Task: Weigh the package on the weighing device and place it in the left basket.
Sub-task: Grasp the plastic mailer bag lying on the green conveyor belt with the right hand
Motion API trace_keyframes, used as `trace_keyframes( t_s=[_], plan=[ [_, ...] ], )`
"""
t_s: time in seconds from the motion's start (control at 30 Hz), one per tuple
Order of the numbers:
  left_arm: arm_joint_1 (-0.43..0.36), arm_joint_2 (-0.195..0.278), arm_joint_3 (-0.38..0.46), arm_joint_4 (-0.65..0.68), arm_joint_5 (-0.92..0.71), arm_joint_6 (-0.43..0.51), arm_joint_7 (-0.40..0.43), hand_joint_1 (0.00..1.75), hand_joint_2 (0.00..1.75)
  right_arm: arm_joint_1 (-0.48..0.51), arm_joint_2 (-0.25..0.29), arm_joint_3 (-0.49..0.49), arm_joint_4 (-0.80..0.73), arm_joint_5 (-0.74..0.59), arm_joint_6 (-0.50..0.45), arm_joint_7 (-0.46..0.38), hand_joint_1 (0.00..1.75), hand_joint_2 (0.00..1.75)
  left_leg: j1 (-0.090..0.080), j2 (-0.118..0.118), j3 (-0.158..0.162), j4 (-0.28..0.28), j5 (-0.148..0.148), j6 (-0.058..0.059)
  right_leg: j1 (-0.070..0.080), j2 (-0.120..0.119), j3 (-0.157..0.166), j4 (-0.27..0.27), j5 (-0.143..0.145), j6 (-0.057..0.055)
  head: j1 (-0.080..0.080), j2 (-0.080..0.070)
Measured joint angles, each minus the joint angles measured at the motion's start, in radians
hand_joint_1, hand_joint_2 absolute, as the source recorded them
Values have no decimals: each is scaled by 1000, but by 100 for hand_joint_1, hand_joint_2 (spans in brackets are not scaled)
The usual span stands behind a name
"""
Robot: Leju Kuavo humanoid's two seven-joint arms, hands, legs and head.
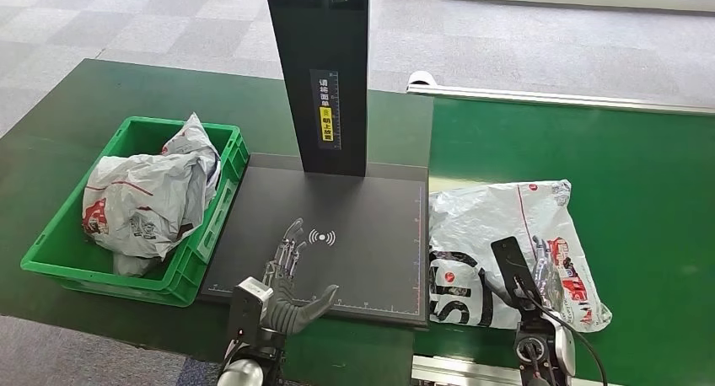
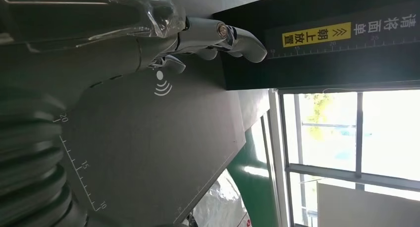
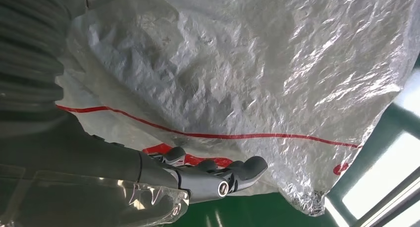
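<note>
Now, at the lower middle of the head view, the left hand (image 1: 291,272) hovers over the near part of the dark weighing device (image 1: 362,234), with its fingers stretched apart and holding nothing. In the left wrist view the same hand (image 2: 198,36) shows its fingers spread above the grey plate, close to the small wave symbol (image 2: 161,83).

At the lower right of the head view the right hand (image 1: 527,276) lies on top of the package (image 1: 506,243). It is a crumpled white plastic bag with red and black print, and it lies flat on the green desk (image 1: 641,192), just beside the right edge of the weighing device. In the right wrist view the fingers (image 3: 218,175) are straight and lie close against the wrinkled surface of the package (image 3: 257,78); they do not close around it, and I cannot tell if they really press it.

Farther back, at the left of the head view, the green basket (image 1: 59,243) stands on the desk and touches the left side of the weighing device. It holds other white bags (image 1: 152,192). Behind the plate, the black column (image 1: 325,74) of the device stands upright, with a yellow label on it.
</note>
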Motion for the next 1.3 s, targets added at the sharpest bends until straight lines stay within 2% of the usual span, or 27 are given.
trace_keyframes(
  t_s=[0.7, 0.73, 0.87, 0.93, 1.3],
  plan=[
    [0, -1, 12, 0, -8, -7, 4, 0, 175, -23, -1, 0, 83, 33, 57, 44, 0, 175, 0, 0, 0, 0, 0, 0, 0, 0, 0, 0, 0, 0, 0, 0],
    [0, -1, 13, 0, -8, -8, 4, 0, 175, -25, -1, 0, 86, 34, 59, 46, 6, 175, 0, 0, 0, 0, 0, 0, 0, 0, 0, 0, 0, 0, 0, 0],
    [0, -2, 16, 0, -8, -8, 4, 0, 175, -35, -2, 0, 99, 36, 76, 51, 165, 175, 0, 0, 0, 0, 0, 0, 0, 0, 0, 0, 0, 0, 0, 0],
    [0, -2, 16, 0, -8, -6, 5, 0, 175, -39, -2, 0, 104, 34, 78, 51, 174, 175, 0, 0, 0, 0, 0, 0, 0, 0, 0, 0, 0, 0, 0, 0],
    [0, -4, 17, 0, -9, -2, 6, 0, 175, -50, -7, -3, 110, 20, 68, 46, 175, 175, 0, 0, 1, 0, 0, 0, 0, 0, 0, 0, 0, 0, 0, 0]
  ],
)
